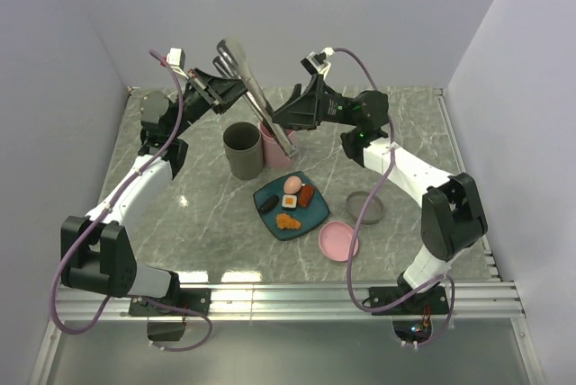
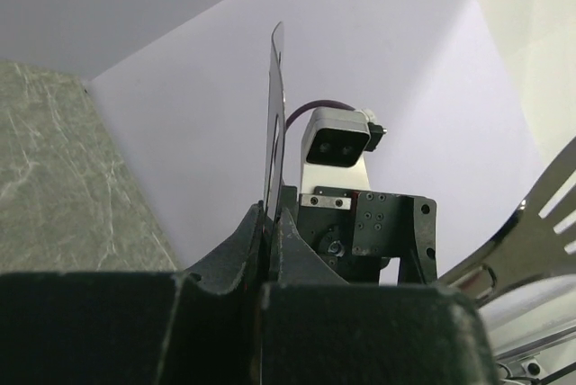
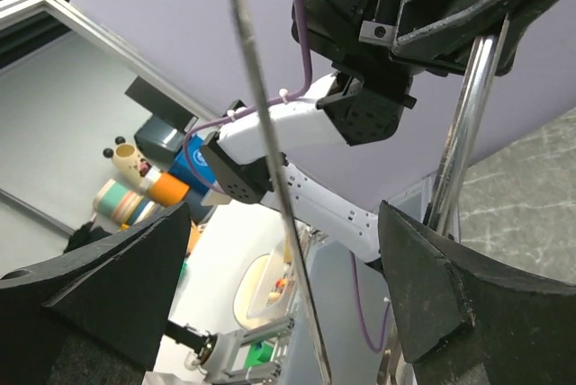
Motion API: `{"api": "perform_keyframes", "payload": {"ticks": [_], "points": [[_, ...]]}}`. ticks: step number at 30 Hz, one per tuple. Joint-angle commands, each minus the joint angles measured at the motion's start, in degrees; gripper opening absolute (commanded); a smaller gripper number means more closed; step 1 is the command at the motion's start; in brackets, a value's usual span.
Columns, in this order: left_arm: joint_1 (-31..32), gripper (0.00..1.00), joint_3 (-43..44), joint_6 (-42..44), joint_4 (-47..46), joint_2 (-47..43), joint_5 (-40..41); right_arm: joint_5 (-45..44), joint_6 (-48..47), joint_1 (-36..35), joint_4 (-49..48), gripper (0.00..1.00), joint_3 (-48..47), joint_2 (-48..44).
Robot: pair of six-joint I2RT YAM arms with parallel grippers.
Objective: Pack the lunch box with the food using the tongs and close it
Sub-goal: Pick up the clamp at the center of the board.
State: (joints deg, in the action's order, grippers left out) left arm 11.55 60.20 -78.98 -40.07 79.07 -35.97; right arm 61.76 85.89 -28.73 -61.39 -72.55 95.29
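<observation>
The silver tongs (image 1: 261, 102) hang slanted above the table's back. My left gripper (image 1: 232, 88) is shut on one thin arm of the tongs (image 2: 274, 124); the other, slotted arm (image 2: 543, 223) shows at the right of that view. My right gripper (image 1: 282, 118) stands open, its fingers (image 3: 432, 286) wide apart, one tong arm (image 3: 270, 178) running between them untouched. The food lies on a teal plate (image 1: 312, 216): pink ball (image 1: 292, 184), sausage (image 1: 307, 195), white-and-orange block (image 1: 290, 201), dark piece (image 1: 267, 203), nugget (image 1: 288, 220). The lunch box's round tubs, grey (image 1: 243, 149) and pink (image 1: 273, 149), stand behind the plate.
A pink lid (image 1: 338, 240) and a grey ring lid (image 1: 365, 207) lie right of the plate. Walls close the table on the left, back and right. A metal rail (image 1: 342, 293) runs along the near edge between the arm bases.
</observation>
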Motion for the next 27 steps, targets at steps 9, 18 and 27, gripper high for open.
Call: {"api": "perform_keyframes", "payload": {"ticks": [9, 18, 27], "points": [[-0.7, 0.0, 1.2, -0.7, -5.1, -2.2, -0.3, -1.5, -8.0, 2.9, 8.4, 0.91, -1.3, -3.3], [-0.7, 0.0, 2.1, -0.2, -3.9, -1.6, -0.2, -3.1, -23.9, 2.9, 27.4, 0.91, -2.3, -5.4], [-0.7, 0.0, 2.3, -0.3, -3.6, -1.2, -0.1, 1.1, -15.4, 0.7, 9.7, 0.92, 0.9, -4.6]]}}
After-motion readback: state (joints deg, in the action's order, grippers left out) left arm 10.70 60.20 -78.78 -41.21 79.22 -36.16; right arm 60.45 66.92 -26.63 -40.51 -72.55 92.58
